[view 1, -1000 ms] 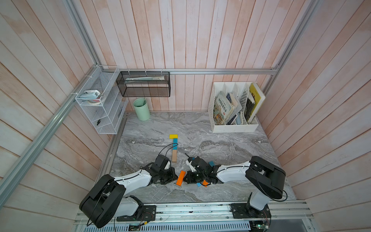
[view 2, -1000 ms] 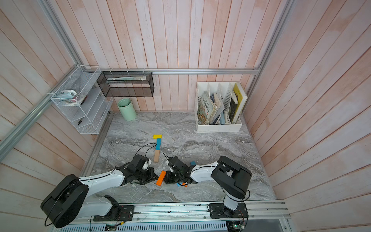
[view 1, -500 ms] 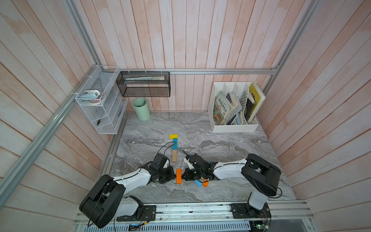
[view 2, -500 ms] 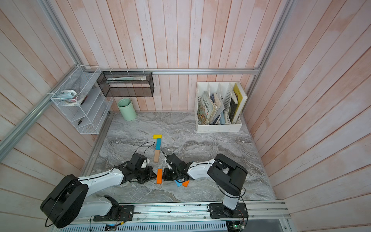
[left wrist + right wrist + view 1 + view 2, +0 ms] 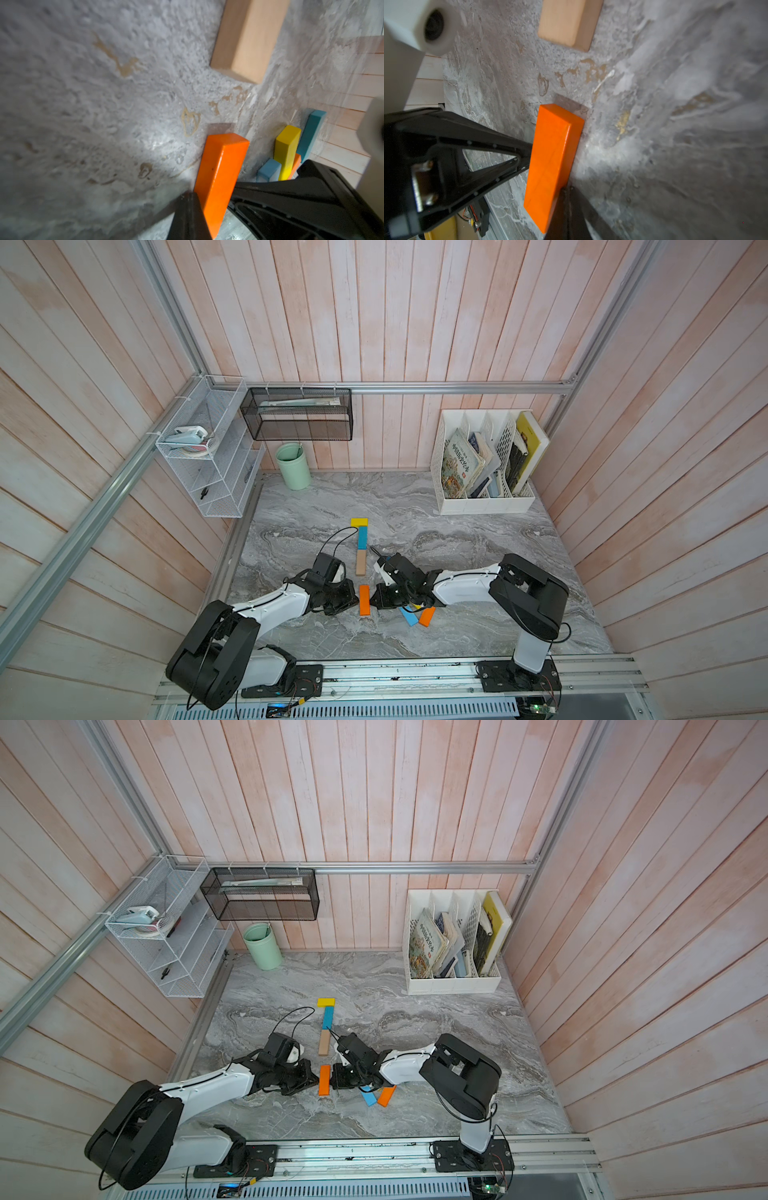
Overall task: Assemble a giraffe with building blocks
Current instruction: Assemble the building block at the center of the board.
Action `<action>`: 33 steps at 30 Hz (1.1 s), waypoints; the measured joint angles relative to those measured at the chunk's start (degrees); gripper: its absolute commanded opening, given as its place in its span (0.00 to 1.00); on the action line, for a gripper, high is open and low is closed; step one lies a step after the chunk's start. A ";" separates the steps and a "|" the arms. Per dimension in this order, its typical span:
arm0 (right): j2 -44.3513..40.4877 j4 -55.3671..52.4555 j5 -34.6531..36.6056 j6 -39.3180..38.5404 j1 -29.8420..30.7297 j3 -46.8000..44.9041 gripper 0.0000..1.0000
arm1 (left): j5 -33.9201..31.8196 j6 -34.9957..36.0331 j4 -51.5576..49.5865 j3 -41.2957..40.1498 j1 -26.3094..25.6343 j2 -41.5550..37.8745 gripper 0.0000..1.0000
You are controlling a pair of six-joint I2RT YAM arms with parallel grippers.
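orange block [image 5: 364,600] toward front edge of table [image 5: 478,556] | left gripper [image 5: 352,605], right gripper [image 5: 375,600] both closed, empty, touching its long sides | we reckon it light, stiff, slick; pinch mid-length

Left wrist view: tan block [image 5: 247,39] blurred, far end cut by frame edge. Orange block [image 5: 220,170], near end lost behind left pincer [image 5: 189,199]. Beyond right pincer [image 5: 236,187], yellow block [image 5: 287,151] and blue block [image 5: 269,170] bases hidden by its black frame; second orange block [image 5: 296,164] mostly behind yellow. Top views: both pincers' tips too small to read, those blocks half under right pincer's wrist.
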 measured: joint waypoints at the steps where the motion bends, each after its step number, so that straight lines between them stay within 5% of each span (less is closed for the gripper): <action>1: 0.20 -0.15 -0.04 -0.09 -0.11 0.31 0.00 | 0.02 0.20 -0.15 0.13 0.24 0.09 0.00; 33: 3.21 -0.98 -2.97 -2.05 -1.97 4.04 0.00 | 0.66 4.15 -0.70 3.48 4.33 3.96 0.00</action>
